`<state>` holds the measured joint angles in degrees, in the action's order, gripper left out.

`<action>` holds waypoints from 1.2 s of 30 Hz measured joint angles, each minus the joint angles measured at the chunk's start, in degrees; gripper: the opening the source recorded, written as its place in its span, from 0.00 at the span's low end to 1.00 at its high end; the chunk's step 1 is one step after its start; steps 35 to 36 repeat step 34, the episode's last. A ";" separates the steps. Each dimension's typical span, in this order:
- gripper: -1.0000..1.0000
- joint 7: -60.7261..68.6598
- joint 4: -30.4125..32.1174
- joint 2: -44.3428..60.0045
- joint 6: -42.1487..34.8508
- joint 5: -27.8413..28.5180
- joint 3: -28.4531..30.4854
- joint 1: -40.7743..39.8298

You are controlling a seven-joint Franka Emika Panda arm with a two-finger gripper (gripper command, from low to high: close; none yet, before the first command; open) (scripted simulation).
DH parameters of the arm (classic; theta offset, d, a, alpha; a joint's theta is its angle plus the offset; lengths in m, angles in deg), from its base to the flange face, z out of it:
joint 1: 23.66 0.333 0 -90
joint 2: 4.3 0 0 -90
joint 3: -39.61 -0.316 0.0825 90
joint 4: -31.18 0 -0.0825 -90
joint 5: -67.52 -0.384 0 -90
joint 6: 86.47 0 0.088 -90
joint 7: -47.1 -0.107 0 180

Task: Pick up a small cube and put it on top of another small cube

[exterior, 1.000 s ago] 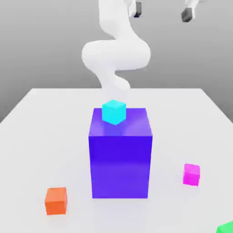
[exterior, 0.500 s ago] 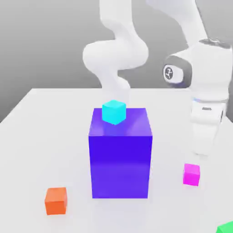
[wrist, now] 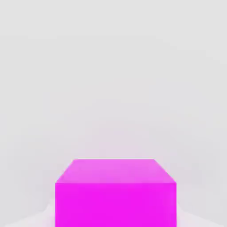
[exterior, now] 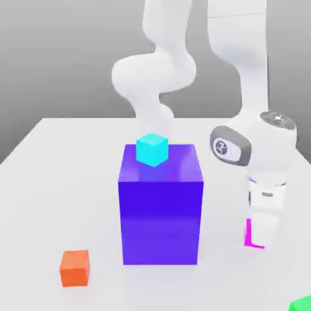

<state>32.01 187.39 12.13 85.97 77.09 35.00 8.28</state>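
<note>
From the exterior view, I see my arm point(exterior: 258, 152) bent low at the view's right, with the hand down over the pink cube point(exterior: 248, 234). Only a thin strip of pink peeks out beside the hand. The fingers are hidden there, but they are about the cube's width apart, and I think they have the pink cube, though I can't see the grip itself. The cyan cube point(exterior: 152, 149) sits on top of the tall blue block point(exterior: 160, 206). An orange cube point(exterior: 75, 268) rests on the table point(exterior: 54, 182), well apart from the others.

In the hand view, the pink cube point(wrist: 115, 193) sits close up on the pale table.

What could go wrong? If the squeeze is off-centre, the cube may slip when I lift. My arm could also bump the blue block.

I see a small round mark on the wrist, but no words to read.
</note>
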 joint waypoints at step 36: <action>1.00 35.65 -38.34 12.53 -26.04 -3.66 -2.22 -11.40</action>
